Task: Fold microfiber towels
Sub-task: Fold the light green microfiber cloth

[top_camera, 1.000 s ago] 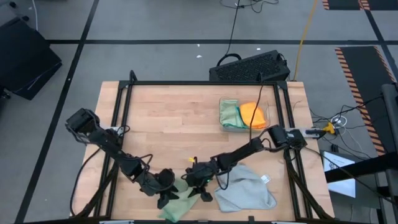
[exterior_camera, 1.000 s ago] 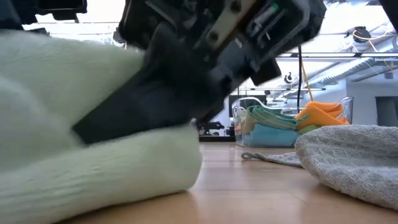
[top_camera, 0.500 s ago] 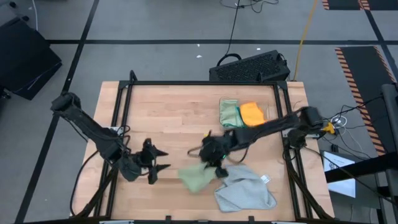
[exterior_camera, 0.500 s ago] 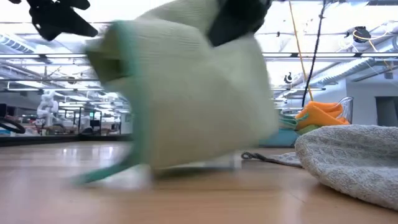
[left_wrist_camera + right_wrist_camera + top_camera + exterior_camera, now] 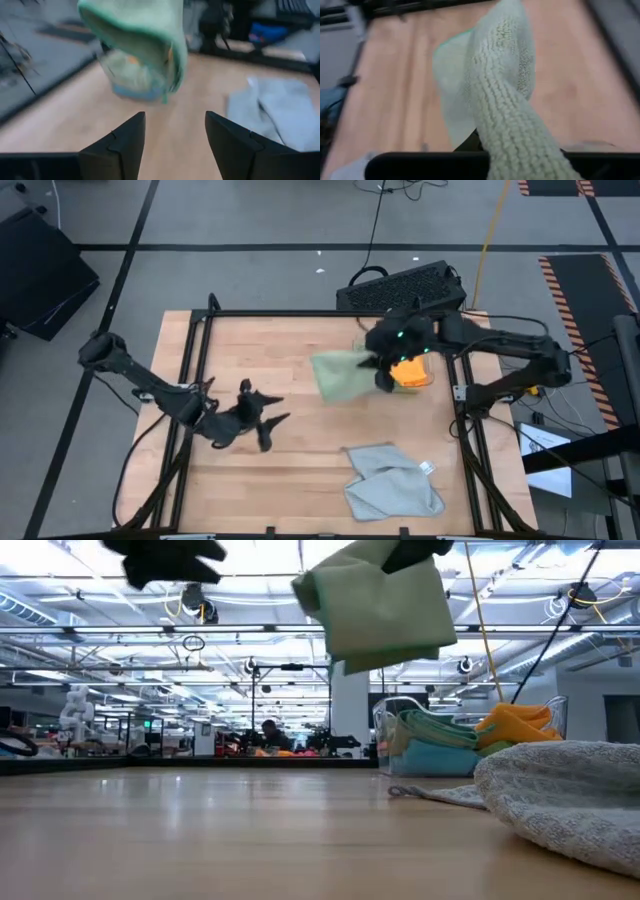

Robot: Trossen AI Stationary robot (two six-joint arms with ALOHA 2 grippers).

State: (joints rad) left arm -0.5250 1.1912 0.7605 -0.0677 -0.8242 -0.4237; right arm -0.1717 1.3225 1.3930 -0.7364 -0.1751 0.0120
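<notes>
Wooden tabletop (image 5: 270,370) inside a black frame, big open workshop hall behind it. Pale sage green towel (image 5: 341,374) hangs folded in mid-air, well clear of the wood, just beside the clear plastic tray (image 5: 558,706) at the far right. Right hand (image 5: 382,363) is clamped shut on that towel's top edge; cloth drapes down from the pinch. Tray holds an orange towel (image 5: 408,367) plus green and blue ones stacked, seen in the low view. Light grey towel (image 5: 392,483) lies crumpled flat on the tabletop near the front right edge. Left hand (image 5: 268,421) hovers over the front left area, fingers (image 5: 118,145) spread apart, nothing between them, well apart from both towels.
</notes>
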